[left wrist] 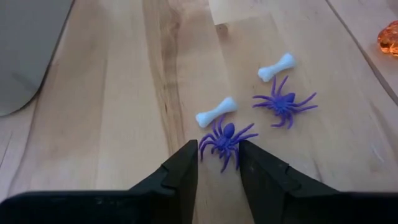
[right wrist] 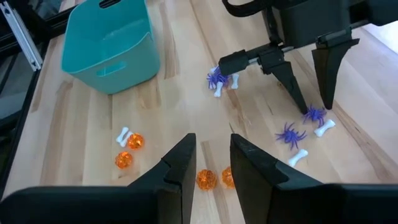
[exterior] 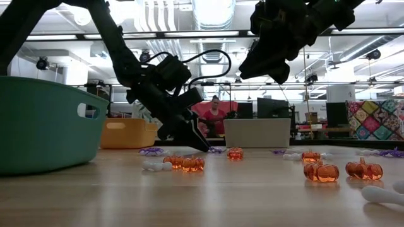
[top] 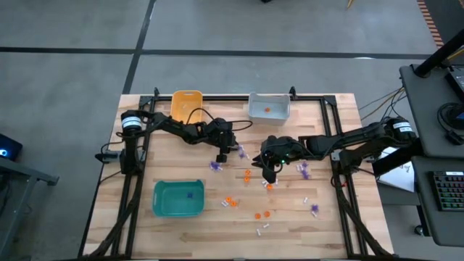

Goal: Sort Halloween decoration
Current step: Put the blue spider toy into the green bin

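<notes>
The Halloween decoration lies scattered on the wooden table: purple spiders, orange pumpkins (top: 246,174) and white bones. My left gripper (left wrist: 219,149) is open and low at the table's middle (top: 221,156). Its fingers stand on either side of one purple spider (left wrist: 225,140), which lies flat on the wood. A white bone (left wrist: 216,112), a second spider (left wrist: 285,102) and another bone (left wrist: 275,67) lie just beyond it. My right gripper (right wrist: 211,140) hangs open above the table, to the right of the left one (top: 270,172), with nothing between its fingers. My left gripper's fingertips (left wrist: 191,152) are down at the wood on both sides of the purple spider's body, slanting in from above. The spider's outer legs (left wrist: 205,144) reach the fingers' inner sides. I cannot tell whether they touch.
A teal bin (top: 177,199) stands near the front left with a purple piece inside. An orange-yellow bin (top: 186,105) and a grey bin (top: 269,107) holding an orange piece stand at the far edge. Pumpkins (right wrist: 205,179) lie below my right gripper. A person (exterior: 214,113) sits beyond the table.
</notes>
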Controlling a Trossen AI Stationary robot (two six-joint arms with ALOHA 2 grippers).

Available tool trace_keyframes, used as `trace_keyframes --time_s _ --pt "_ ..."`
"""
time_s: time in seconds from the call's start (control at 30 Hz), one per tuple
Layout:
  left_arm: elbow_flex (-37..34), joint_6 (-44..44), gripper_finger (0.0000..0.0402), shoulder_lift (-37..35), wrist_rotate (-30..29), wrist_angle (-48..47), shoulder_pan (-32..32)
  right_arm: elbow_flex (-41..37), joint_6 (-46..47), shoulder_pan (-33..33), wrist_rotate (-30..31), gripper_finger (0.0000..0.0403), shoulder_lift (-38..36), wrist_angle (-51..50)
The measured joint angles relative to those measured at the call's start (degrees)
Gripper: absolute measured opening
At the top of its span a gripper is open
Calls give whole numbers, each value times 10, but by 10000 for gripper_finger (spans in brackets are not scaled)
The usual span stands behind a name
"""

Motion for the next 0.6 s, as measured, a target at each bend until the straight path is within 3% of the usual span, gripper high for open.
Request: trace_keyframes --time_s 0.6 --pt "0 0 2 1 -8 -2 0 0 1 0 9 90 0 0"
